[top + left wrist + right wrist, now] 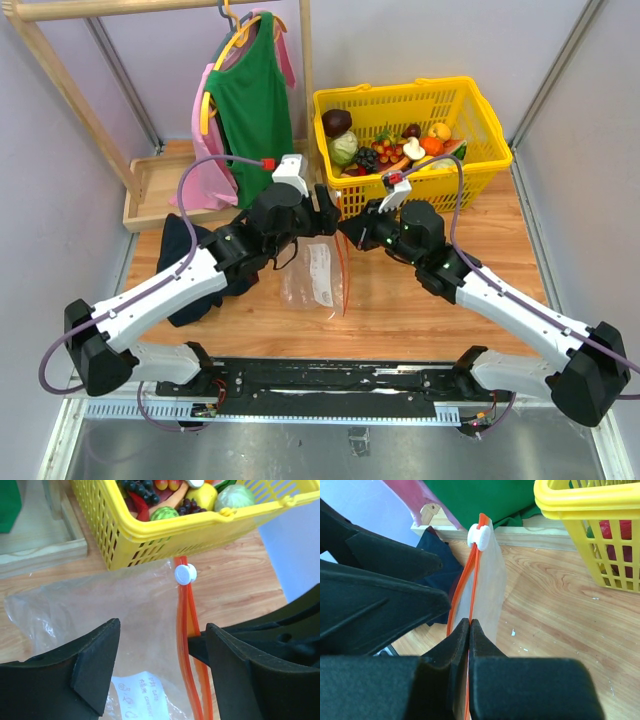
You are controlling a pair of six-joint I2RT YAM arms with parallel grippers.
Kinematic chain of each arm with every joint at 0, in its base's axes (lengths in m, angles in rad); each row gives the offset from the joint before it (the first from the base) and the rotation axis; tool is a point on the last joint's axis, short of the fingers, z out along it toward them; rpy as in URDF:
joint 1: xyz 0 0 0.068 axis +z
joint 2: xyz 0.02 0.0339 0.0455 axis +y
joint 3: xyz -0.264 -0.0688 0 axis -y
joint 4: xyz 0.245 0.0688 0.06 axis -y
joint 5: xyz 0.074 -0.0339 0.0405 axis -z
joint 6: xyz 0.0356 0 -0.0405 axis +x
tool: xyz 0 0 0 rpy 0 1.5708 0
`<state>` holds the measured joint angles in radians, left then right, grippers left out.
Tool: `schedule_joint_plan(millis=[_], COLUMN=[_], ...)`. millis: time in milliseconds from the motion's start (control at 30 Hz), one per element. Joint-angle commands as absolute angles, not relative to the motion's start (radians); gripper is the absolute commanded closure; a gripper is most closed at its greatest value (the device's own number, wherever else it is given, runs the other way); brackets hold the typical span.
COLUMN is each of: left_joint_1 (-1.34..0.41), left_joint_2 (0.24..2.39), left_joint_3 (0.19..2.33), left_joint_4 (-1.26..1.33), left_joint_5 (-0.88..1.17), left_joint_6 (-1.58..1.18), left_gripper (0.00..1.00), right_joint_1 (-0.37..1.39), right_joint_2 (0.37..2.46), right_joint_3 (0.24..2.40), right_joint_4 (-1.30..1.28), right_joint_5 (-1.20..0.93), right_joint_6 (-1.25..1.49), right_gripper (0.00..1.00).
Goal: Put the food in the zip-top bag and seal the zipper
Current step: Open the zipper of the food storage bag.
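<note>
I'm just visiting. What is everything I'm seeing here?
Basket: one, yellow, far side of table.
Food: many toy pieces, mixed colours, in basket.
Bag: one, clear, mid-table.
Zipper: one, orange, bag's mouth.
Slider: one, white, on zipper.
Tray: one, wooden, far left.
Green shirt: one, hanging on rack.
Pink shirt: one, behind green shirt.
Cloth: one, dark, left of bag.
Left end effector: black, open over bag.
Right end effector: black, shut on zipper.

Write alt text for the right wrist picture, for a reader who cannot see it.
The right gripper pinches the orange-red zipper of the clear zip-top bag, its white slider at the far end. A yellow basket stands at the upper right on the wooden table; the black left gripper fills the left side.
</note>
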<state>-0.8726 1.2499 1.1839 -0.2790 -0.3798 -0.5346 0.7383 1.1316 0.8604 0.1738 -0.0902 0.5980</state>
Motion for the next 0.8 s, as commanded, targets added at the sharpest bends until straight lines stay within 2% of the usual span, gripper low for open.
schedule_joint_plan(millis=[0, 133, 467, 767], left_joint_1=[-0.868, -0.869, -0.869, -0.869], left_joint_2=[1.276, 1.295, 1.301, 1.304], left_joint_3=[1.208, 1.221, 1.260, 1.245], left_joint_4=[-0.311, -0.334, -0.448, -0.492], left_joint_5=[-0.416, -0.417, -0.441, -0.395], left_joint_6=[-0.516, -0.511, -0.502, -0.514], left_gripper=[0.28, 0.33, 0.52, 0.60], right_joint_1=[0.769, 0.788, 0.824, 0.841], right_joint_2=[1.123, 1.128, 1.121, 1.119], right_joint_3=[0.910, 0.925, 0.952, 0.967], right_joint_4=[0.142, 0.120, 0.061, 0.039], right_joint_5=[-0.032, -0.002, 0.100, 0.142], right_joint_6=[0.550, 0.525, 0.465, 0.442], right_gripper=[0.99, 0.99, 0.99, 0.99])
